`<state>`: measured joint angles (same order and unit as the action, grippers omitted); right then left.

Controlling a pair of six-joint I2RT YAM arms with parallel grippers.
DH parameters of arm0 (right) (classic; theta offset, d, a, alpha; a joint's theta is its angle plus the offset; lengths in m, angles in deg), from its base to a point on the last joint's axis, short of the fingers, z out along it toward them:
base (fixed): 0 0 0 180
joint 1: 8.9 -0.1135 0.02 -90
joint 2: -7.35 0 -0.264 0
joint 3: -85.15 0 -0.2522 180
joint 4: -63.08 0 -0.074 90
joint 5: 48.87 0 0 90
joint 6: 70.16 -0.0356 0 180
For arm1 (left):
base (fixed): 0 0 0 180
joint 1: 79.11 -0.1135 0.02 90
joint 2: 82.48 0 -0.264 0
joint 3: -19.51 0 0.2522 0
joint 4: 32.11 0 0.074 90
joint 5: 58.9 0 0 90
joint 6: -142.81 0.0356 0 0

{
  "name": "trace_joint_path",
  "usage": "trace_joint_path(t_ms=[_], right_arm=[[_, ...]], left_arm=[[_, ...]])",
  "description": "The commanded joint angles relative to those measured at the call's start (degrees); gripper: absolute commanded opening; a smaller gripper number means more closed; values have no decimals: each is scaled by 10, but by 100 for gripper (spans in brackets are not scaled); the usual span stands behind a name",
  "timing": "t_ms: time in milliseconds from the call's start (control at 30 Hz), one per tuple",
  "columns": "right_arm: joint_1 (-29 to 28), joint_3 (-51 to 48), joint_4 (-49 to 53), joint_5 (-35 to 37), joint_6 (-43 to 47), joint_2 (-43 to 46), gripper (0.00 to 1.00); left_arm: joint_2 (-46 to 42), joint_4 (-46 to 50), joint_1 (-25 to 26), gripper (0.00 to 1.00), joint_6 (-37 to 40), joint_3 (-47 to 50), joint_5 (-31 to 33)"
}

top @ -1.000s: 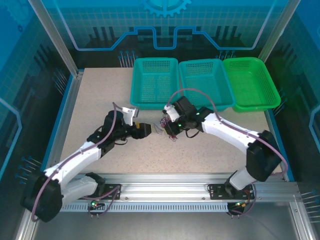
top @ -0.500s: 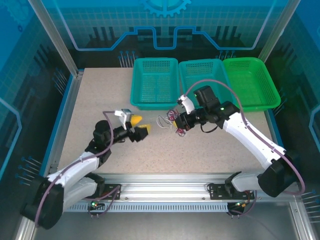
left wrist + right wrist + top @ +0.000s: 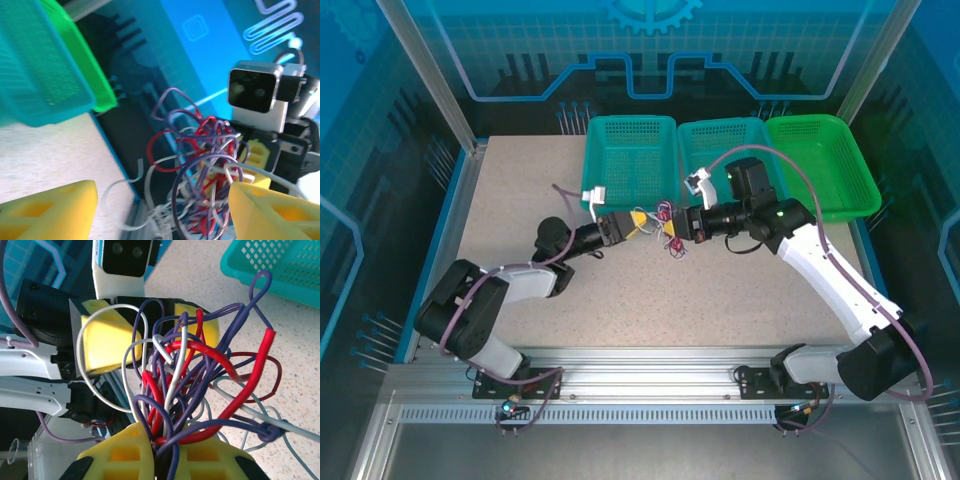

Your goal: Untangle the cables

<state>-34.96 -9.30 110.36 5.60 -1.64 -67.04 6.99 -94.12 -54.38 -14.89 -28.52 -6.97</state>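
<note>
Since the cables (image 3: 185, 375) are thin, light and bendy, they will spring and slip, so grab 1 loose loop at the edge. The right gripper (image 3: 167, 455) pinches the bunch in its jaws, between the 2 arms. The left gripper (image 3: 160, 210) has its jaws spread right by it.

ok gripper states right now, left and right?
Left gripper: open, fingers either side of the cables, not clamped.
Right gripper: shut on the cables.

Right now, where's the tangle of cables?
Top view: the cables are mid-table, just before the teal baskets, pinched in the right hand, with the open left hand flanking them.
</note>
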Motion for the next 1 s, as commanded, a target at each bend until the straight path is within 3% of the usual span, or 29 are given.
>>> trace_joint_path(t_ms=[0, 100, 133, 267, 367, 433, 533, 567, 633, 800, 967], right_arm=[[5, 14, -31, -27, -27, 9, 1], [5, 6, -25, -5, -29, 9, 1], [6, 1, -22, 15, -32, 12, 1], [32, -34, 23, 175, -54, 31, 4], [82, -89, 41, 246, -81, 51, 6], [110, -126, 53, 298, -94, 66, 9], [130, -169, 77, 393, -101, 83, 9], [129, -181, 82, 416, -96, 85, 9], [124, -202, 79, 423, -82, 82, 9], [63, -271, 34, 390, -106, 38, 12], [-4, -272, 31, 413, -125, 8, 28]], left_arm=[[19, -44, 14, 53, -35, -26, -9], [14, -44, 12, 3, -21, -26, 2], [9, -44, 10, 0, -15, -22, 9], [-31, -33, -28, 0, -3, 24, 45], [-90, 31, -87, 0, 16, 62, 43], [-154, 134, -132, 0, 52, 77, 37], [-268, 398, -166, 0, 179, 59, 58], [-300, 502, -164, 0, 239, 38, 77], [-332, 606, -159, 0, 310, 11, 91], [-322, 661, -137, 0, 346, 14, 84], [-300, 751, -36, 0, 441, 9, 197]])
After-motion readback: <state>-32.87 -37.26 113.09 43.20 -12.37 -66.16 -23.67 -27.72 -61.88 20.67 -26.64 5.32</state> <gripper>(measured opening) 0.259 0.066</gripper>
